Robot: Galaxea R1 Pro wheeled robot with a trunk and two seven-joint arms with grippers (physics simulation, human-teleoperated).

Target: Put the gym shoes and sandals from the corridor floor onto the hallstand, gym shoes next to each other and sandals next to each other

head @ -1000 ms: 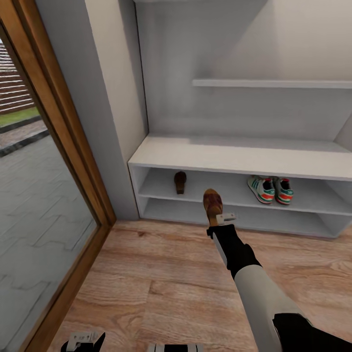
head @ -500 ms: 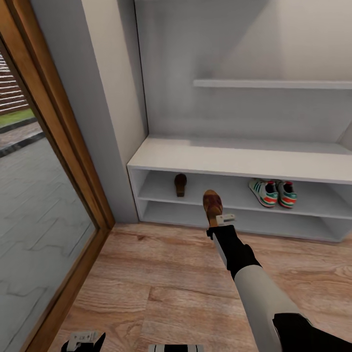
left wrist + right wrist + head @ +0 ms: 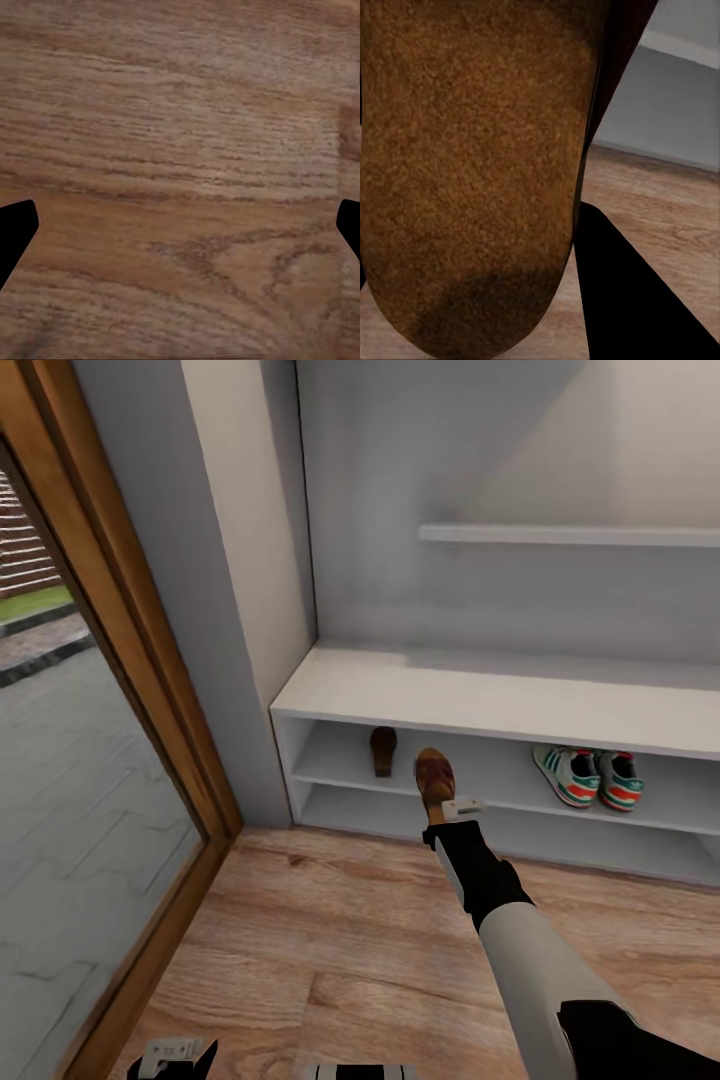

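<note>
My right gripper (image 3: 445,807) is shut on the heel end of a reddish-brown sandal (image 3: 434,775), held in the air in front of the hallstand's (image 3: 500,700) upper shelf tier. In the right wrist view the sandal's brown sole (image 3: 472,165) is close up beside a black finger (image 3: 622,292). The other sandal (image 3: 383,750) stands on that tier, just left of the held one. Two gym shoes (image 3: 568,775) (image 3: 620,780) sit side by side on the same tier at the right. My left gripper (image 3: 175,1055) (image 3: 180,225) hangs open, low over the corridor floor (image 3: 330,950).
A wood-framed glass door (image 3: 150,690) runs along the left, with grey paving (image 3: 70,780) outside. A wall shelf (image 3: 570,535) juts out above the hallstand's top. The lower tier (image 3: 400,815) holds nothing that I can see.
The view has shifted, so the hallstand sits further right in the picture. The held sandal is now closer to the sandal on the shelf. The right gripper's hold is unchanged.
</note>
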